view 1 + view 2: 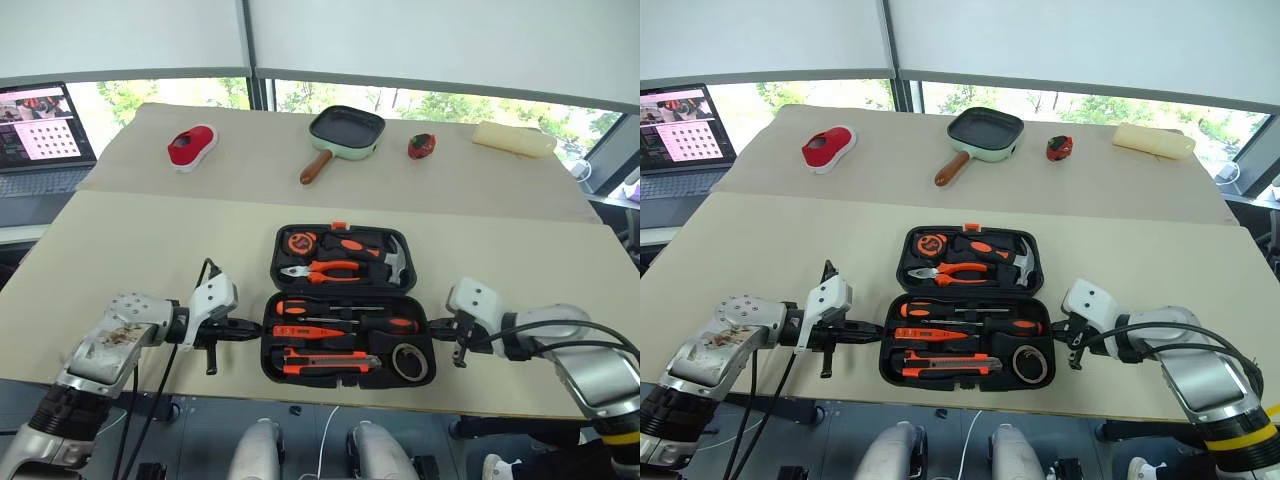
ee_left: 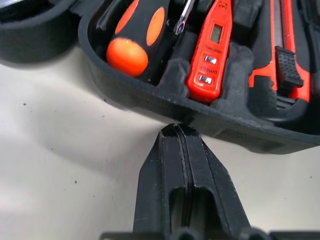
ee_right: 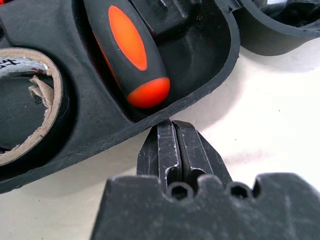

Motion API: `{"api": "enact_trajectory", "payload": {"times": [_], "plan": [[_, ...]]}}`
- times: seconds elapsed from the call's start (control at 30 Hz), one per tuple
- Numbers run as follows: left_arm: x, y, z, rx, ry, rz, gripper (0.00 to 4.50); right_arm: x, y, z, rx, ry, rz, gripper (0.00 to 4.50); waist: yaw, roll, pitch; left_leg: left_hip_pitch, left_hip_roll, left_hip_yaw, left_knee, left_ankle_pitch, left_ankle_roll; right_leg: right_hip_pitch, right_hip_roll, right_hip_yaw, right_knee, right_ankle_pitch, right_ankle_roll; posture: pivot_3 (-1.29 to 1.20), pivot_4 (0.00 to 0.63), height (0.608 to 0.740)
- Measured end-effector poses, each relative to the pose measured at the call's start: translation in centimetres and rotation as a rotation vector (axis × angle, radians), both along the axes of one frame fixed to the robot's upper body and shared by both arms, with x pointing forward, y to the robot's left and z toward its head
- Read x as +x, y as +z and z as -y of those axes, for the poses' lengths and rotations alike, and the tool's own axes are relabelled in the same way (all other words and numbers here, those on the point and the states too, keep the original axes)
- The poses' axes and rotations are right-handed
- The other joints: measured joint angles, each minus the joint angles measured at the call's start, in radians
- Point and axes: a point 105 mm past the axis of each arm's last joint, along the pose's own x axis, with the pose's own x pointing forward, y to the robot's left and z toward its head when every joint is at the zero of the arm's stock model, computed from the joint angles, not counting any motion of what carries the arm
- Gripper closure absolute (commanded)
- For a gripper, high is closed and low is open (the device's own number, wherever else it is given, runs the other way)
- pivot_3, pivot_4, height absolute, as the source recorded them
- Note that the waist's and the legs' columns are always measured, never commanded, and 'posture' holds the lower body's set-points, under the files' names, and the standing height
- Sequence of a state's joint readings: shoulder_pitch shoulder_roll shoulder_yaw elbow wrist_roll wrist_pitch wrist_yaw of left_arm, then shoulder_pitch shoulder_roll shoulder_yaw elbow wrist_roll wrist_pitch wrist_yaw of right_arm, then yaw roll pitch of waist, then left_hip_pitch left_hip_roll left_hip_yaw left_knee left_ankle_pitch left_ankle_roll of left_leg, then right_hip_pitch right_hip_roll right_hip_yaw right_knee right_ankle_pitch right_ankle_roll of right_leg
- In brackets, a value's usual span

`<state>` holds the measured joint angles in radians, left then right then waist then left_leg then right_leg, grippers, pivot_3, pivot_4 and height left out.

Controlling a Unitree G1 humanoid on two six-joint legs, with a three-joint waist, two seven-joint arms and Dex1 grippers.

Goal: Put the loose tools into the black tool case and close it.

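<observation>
Pan (image 1: 347,131), laptop (image 1: 40,135) beyond case (image 1: 340,305).

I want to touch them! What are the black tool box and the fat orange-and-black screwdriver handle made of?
The black tool case looks like hard matte plastic with a moulded, grainy rim. The orange-and-black screwdriver handle seems like smooth, slightly shiny rubbery plastic, though I cannot be sure.

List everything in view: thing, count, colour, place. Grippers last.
Flat black plastic tool case: one, open, front of the table.
Screwdrivers: a few, orange-and-black, near half.
Utility knife: one, orange, near half.
Dark tape roll: one, near half, right corner.
Pliers, tape measure, hammer: one each, far half.
Green-rimmed square pan: one, far side.
Red slipper-like thing: one, far left.
Laptop: one, far left.
Left gripper: black, shut, at the case's left edge.
Right gripper: black, shut, at its right edge.
</observation>
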<state>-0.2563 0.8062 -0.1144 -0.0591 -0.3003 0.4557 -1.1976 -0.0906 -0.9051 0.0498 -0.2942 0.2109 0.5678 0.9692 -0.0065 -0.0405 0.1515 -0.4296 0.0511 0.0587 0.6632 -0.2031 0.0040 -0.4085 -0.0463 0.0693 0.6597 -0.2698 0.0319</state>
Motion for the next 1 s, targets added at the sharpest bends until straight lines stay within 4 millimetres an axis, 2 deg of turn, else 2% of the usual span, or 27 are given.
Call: {"api": "enact_trajectory", "payload": {"times": [0.03,0.17,0.23,0.27,0.33,0.4,0.47,0.57,0.67,0.73,0.77,0.8,0.9,0.97,1.0], "plan": [[0.7,0.2,-0.5,0.002,0.038,0.005,3.38,0.1,0.2,0.8,-0.009,-0.032,0.002,3.28,0.002,0.0,0.0,0.001,0.0,0.0,0.0,0.0,0.0,0.001,0.0,0.0,0.0,0.0,0.0,0.0,0.15,0.74],[3.6,1.1,-2.9,-0.03,0.244,-0.022,2.21,1.0,1.3,3.3,0.031,-0.171,-0.017,2.07,0.001,0.0,0.0,0.005,0.0,0.0,0.0,0.0,0.0,0.004,0.0,0.0,0.0,0.0,0.0,0.0,0.15,0.74],[5.2,2.2,-3.6,-0.09,0.366,-0.067,1.55,2.2,2.9,3.5,0.114,-0.234,-0.015,1.37,-0.004,-0.001,0.001,0.005,0.0,0.0,0.0,0.001,0.0,0.003,0.001,0.0,0.001,0.0,0.0,0.0,0.15,0.74],[6.1,3.3,-3.1,-0.161,0.417,-0.121,1.16,3.3,4.2,3.0,0.194,-0.271,-0.014,1.04,-0.008,-0.001,0.0,0.006,0.0,-0.001,0.0,0.001,0.0,0.004,0.001,0.0,0.001,0.0,0.0,0.0,0.15,0.74],[7.0,4.9,-1.7,-0.241,0.441,-0.177,1.16,4.8,6.0,2.2,0.291,-0.308,-0.006,1.04,-0.011,-0.001,0.001,0.004,0.0,-0.001,0.0,0.001,0.0,0.003,0.002,0.0,0.003,0.001,-0.001,0.0,0.15,0.74],[7.7,6.0,-0.4,-0.316,0.473,-0.254,1.16,6.1,7.0,1.5,0.367,-0.351,-0.038,1.04,-0.011,-0.001,0.001,0.004,0.0,-0.002,0.0,0.001,0.0,0.003,0.002,0.0,0.003,0.001,-0.001,0.0,0.15,0.74],[8.9,6.4,0.6,-0.375,0.539,-0.344,1.16,7.6,7.2,0.5,0.449,-0.402,-0.096,1.04,-0.01,-0.001,0.001,0.003,-0.001,-0.002,0.0,0.001,0.0,0.002,0.002,0.0,0.003,0.001,-0.001,0.0,0.15,0.74],[9.5,6.6,2.1,-0.393,0.564,-0.416,1.16,9.1,6.4,-1.0,0.514,-0.459,-0.18,1.04,-0.011,-0.001,0.001,-0.001,-0.001,-0.002,0.0,0.001,0.0,-0.002,0.001,0.0,0.003,0.001,-0.001,0.0,0.15,0.74],[9.5,6.0,2.5,-0.35,0.58,-0.43,1.13,9.9,5.1,-1.3,0.513,-0.515,-0.235,1.68,-0.01,-0.001,0.001,-0.007,-0.002,-0.002,0.0,0.001,0.0,-0.009,0.0,0.0,0.004,0.001,-0.001,0.0,0.15,0.74],[9.4,5.4,2.8,-0.331,0.589,-0.453,1.67,10.2,4.1,-1.1,0.487,-0.554,-0.258,2.37,-0.009,-0.001,0.0,-0.012,-0.002,-0.002,0.0,0.003,-0.003,-0.014,0.0,0.0,0.005,0.002,-0.001,0.0,0.15,0.74],[9.2,5.0,2.8,-0.322,0.594,-0.465,1.95,10.3,4.2,-1.3,0.484,-0.549,-0.254,2.78,-0.009,-0.001,0.0,-0.012,-0.002,-0.002,0.0,0.003,-0.003,-0.014,0.0,0.0,0.006,0.002,-0.002,0.0,0.15,0.74],[9.1,4.9,2.8,-0.32,0.592,-0.471,2.2,10.4,4.3,-1.4,0.481,-0.548,-0.251,2.99,-0.009,-0.001,0.0,-0.012,-0.002,-0.002,0.0,0.003,-0.003,-0.014,0.0,0.0,0.006,0.002,-0.002,0.0,0.15,0.74],[8.7,4.2,2.7,-0.305,0.598,-0.495,3.53,10.4,4.4,-1.5,0.485,-0.544,-0.25,4.21,-0.01,-0.001,0.0,-0.011,-0.002,-0.002,0.0,0.003,-0.003,-0.014,0.0,0.0,0.006,0.002,-0.002,0.0,0.15,0.74],[8.5,4.1,2.8,-0.306,0.594,-0.502,4.05,10.4,4.4,-1.4,0.483,-0.55,-0.249,4.5,-0.01,-0.001,0.0,-0.011,-0.002,-0.002,0.0,0.003,-0.003,-0.013,0.0,0.0,0.005,0.002,-0.002,0.0,0.15,0.74],[8.4,4.2,2.7,-0.308,0.594,-0.503,4.05,10.5,4.4,-1.4,0.481,-0.553,-0.247,4.5,-0.01,-0.001,0.0,-0.011,-0.002,-0.002,0.0,0.003,-0.003,-0.013,0.0,0.0,0.005,0.003,-0.001,0.0,0.15,0.74]]}}
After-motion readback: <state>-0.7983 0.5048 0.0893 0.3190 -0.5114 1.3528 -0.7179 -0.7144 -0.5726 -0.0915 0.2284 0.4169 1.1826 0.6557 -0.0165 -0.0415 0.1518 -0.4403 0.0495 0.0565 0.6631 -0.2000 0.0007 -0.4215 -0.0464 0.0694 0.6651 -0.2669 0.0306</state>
